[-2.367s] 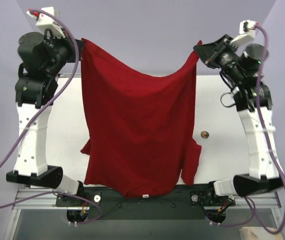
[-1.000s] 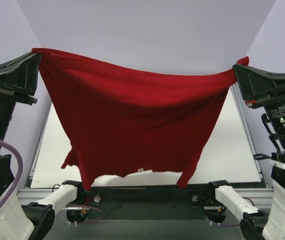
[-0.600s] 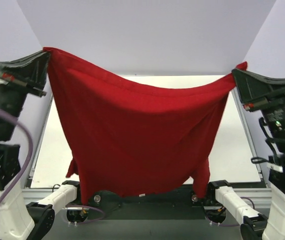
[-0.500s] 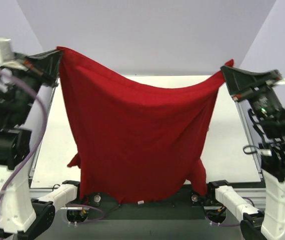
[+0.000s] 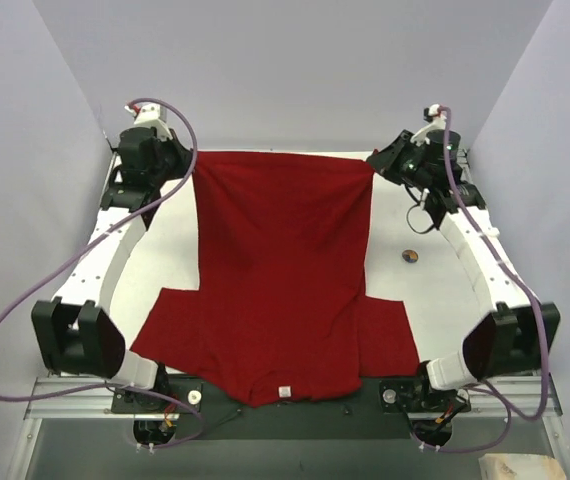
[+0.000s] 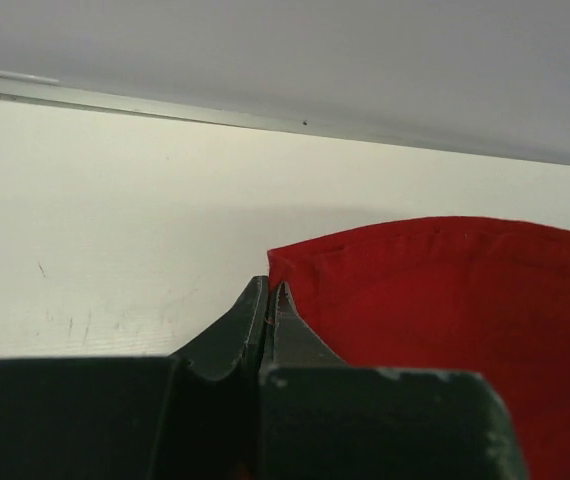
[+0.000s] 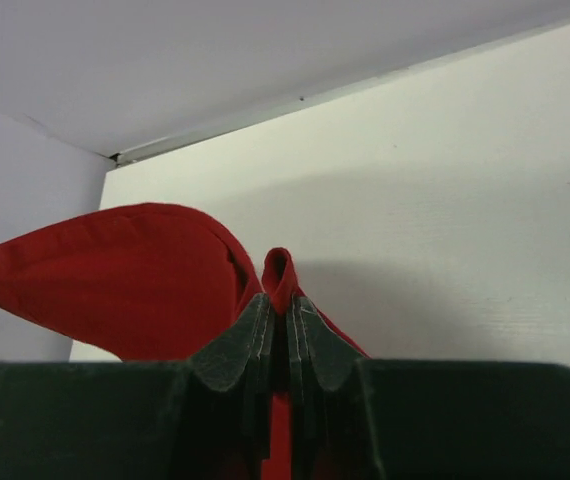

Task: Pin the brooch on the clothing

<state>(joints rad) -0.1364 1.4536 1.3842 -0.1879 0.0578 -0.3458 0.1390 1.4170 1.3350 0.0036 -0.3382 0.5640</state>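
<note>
On the table (image 5: 155, 255): the clothing (image 5: 280, 270) was only partly laid down, hem held up in the air toward the far wall, collar at the near edge between the arm bases.
Collar: a white label (image 5: 284, 390) was seen at it; the collar end was draped just over the table's near edge onto the dark base rail (image 5: 305, 412).
Sleeves: one sleeve (image 5: 165, 335) was laid flat on the left arm's side, the other sleeve (image 5: 385, 335) on the right arm's side, with a fold where it met the body.
Hem: it was drawn nearly straight between the two grippers in the air, well above the table.
Left gripper (image 5: 189, 168): it was closed tight on the left hem corner. In the left wrist view its fingers (image 6: 230, 335) were pressed together with the red corner caught at the tips, and the rest of the fabric hung to their right.
Right gripper (image 5: 378, 166): it was clamped on the right hem corner. In the right wrist view a small loop of red fabric was squeezed up between its fingers (image 7: 233, 345).
Brooch: the brooch (image 5: 409, 257) was left lying on bare table to the right of the clothing. It was apart from the fabric, between the shirt's right edge and the right arm, and held by neither gripper.
</note>
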